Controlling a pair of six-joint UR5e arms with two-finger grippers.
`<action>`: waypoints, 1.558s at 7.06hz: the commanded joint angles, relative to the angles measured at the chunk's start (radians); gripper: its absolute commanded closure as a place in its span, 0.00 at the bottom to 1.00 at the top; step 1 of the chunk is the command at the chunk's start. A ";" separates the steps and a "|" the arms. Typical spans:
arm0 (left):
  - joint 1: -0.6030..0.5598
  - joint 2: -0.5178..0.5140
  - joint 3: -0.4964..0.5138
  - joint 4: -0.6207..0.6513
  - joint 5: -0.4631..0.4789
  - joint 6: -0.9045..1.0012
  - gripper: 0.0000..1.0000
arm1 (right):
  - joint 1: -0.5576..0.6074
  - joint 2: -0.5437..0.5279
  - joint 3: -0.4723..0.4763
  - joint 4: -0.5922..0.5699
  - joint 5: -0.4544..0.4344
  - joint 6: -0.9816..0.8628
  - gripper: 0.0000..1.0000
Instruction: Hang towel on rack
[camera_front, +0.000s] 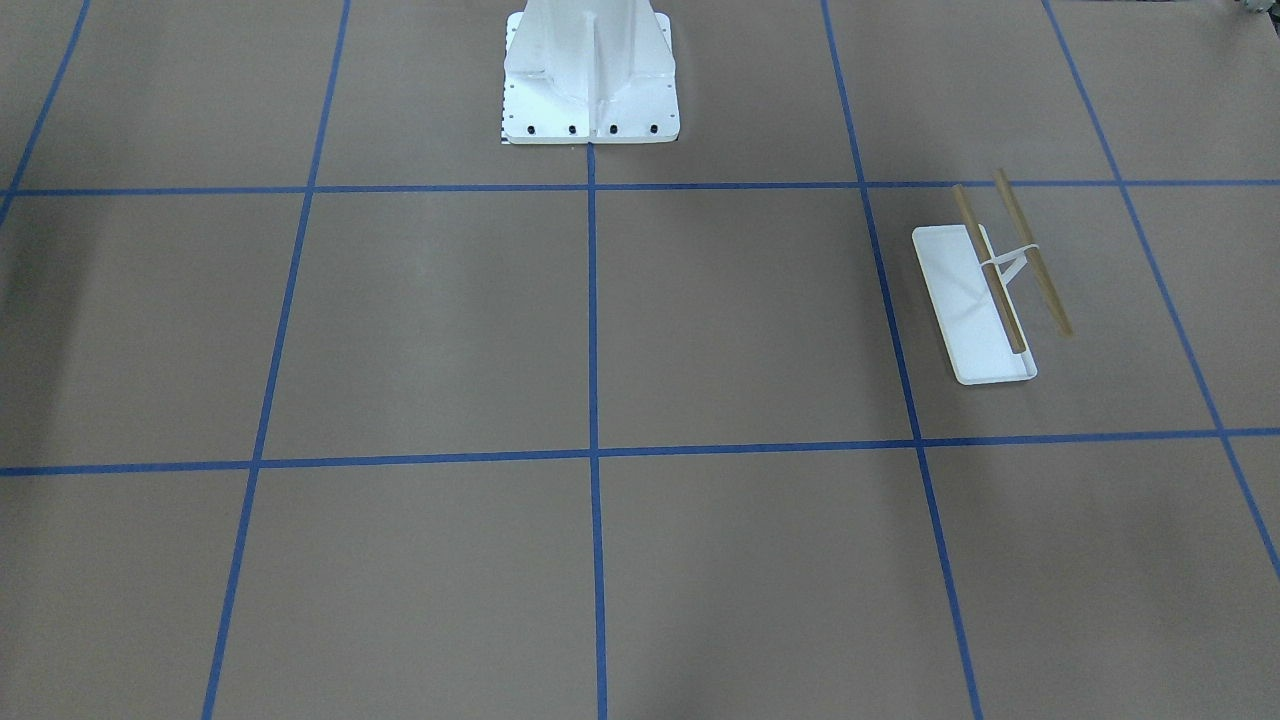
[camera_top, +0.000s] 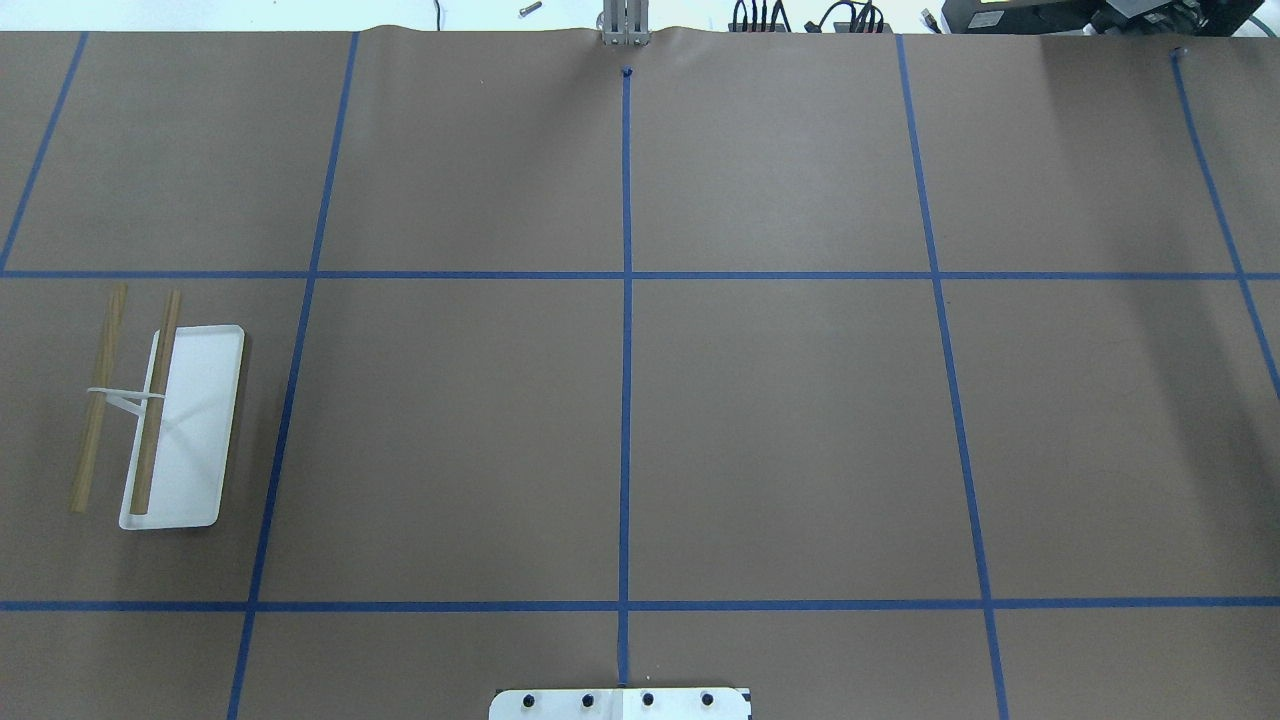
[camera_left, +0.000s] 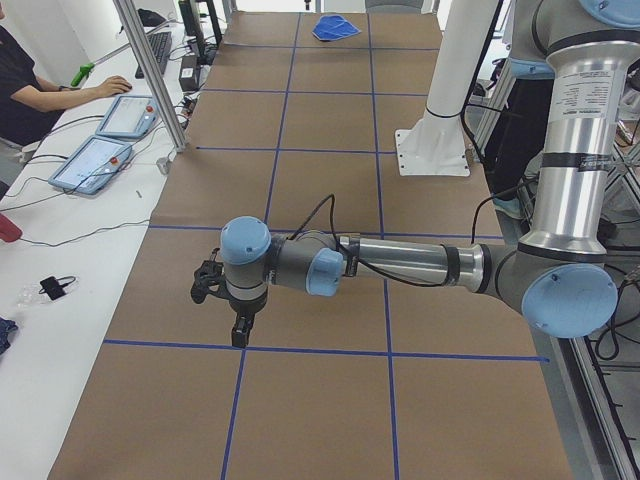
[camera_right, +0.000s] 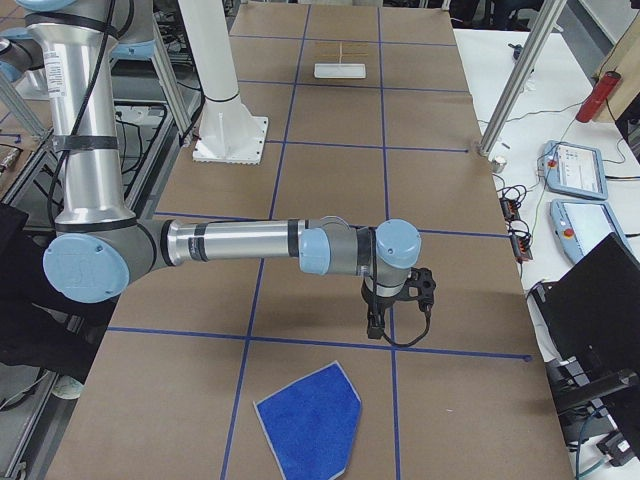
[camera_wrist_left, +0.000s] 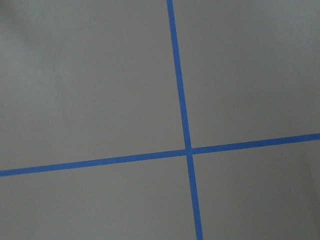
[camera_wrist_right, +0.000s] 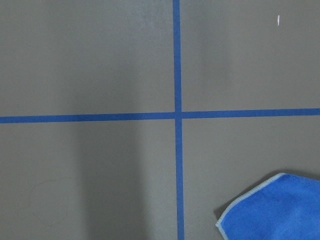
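Observation:
The towel (camera_right: 310, 420) lies flat on the brown table, blue side up, at the robot's right end. It also shows small and far in the exterior left view (camera_left: 335, 28), and one corner with a pale stitched edge shows in the right wrist view (camera_wrist_right: 275, 210). The rack (camera_top: 200, 420) stands at the robot's left end, with a white tray base (camera_front: 960, 300) and two bare wooden rods (camera_front: 1030, 250). My right gripper (camera_right: 373, 325) hangs above the table just behind the towel. My left gripper (camera_left: 240, 332) hangs over bare table. I cannot tell whether either is open or shut.
The large white bolted pedestal (camera_front: 590, 80) stands at the robot's side of the table in the middle. Blue tape lines (camera_top: 625, 400) form a grid. Metal posts (camera_right: 515, 80) and tablets (camera_left: 110, 140) with an operator (camera_left: 30, 90) line the far side.

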 joint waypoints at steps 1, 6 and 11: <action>0.000 0.000 -0.001 -0.001 -0.001 -0.002 0.02 | 0.000 -0.001 0.008 -0.004 0.017 0.000 0.00; -0.002 0.002 -0.009 -0.010 0.010 0.003 0.02 | -0.001 0.001 0.001 0.005 0.008 0.008 0.00; 0.000 -0.013 -0.007 -0.030 0.008 0.003 0.02 | -0.003 -0.001 -0.030 0.011 -0.004 0.012 0.00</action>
